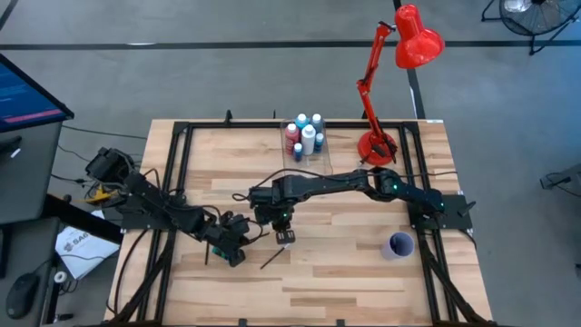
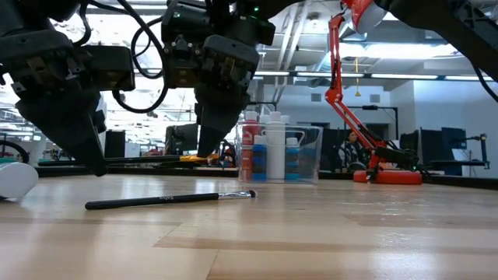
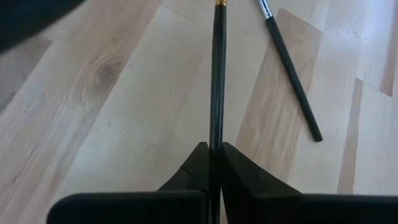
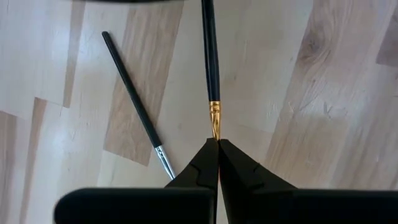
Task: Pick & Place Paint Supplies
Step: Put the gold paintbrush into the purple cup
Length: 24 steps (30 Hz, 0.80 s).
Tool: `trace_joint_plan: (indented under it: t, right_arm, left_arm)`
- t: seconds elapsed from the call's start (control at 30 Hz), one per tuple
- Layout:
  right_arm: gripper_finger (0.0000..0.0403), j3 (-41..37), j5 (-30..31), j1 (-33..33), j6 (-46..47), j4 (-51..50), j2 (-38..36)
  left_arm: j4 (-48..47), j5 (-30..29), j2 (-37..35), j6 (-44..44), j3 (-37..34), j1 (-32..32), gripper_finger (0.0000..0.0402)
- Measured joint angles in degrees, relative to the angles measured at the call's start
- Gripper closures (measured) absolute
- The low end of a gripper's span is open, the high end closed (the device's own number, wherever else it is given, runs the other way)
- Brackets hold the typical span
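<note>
One thin dark paintbrush [image 2: 148,160] hangs level just above the table between my two grippers. My left gripper [image 3: 214,149] [image 1: 234,243] is shut on its handle, and my right gripper [image 4: 217,143] [image 1: 284,236] is shut on its brush end. A second dark paintbrush [image 2: 167,200] [image 1: 272,259] lies flat on the wood just near of them, also seen in both wrist views as the lying brush [image 3: 291,68] [image 4: 134,99]. Several paint bottles [image 1: 306,136] stand upright in the clear box [image 2: 311,155] at the far side. My left gripper pinches the held brush's dark handle [image 3: 216,134] between its two fingers. The fingers lie along the brush, which runs straight ahead to its gold ferrule [image 3: 219,3]. My right gripper pinches the same brush at its gold ferrule [image 4: 214,121] from the opposite end, with the handle [image 4: 210,56] running straight ahead. The brush is clear of the table.
A red desk lamp [image 1: 399,54] stands at the far right, its base [image 1: 377,145] beside the clear box. A small purple cup [image 1: 399,245] sits near the right edge. A white object [image 2: 14,180] lies at the left in the low view. Bare wood [image 1: 345,282] lies toward the near edge.
</note>
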Motion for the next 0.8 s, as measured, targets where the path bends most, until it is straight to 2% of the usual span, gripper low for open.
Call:
trace_joint_plan:
  t: [0.23,0.53,0.8]
  right_arm:
    - [0.0384,0.0,-0.02,-0.38,0.0,0.02,0.0]
    - [0.03,0.0,-2.97,-1.03,-0.67,-1.33,-0.5]
    - [0.0238,1.58,-5.04,-4.53,1.71,-2.21,-3.51]
  left_arm:
    - [0.22,0.0,0.0,-2.27,0.02,0.0,0.0395]
    - [0.07,0.94,0.0,-6.31,0.02,-0.96,0.0396]
    - [0.38,0.29,0.0,-8.15,0.02,-2.05,0.0396]
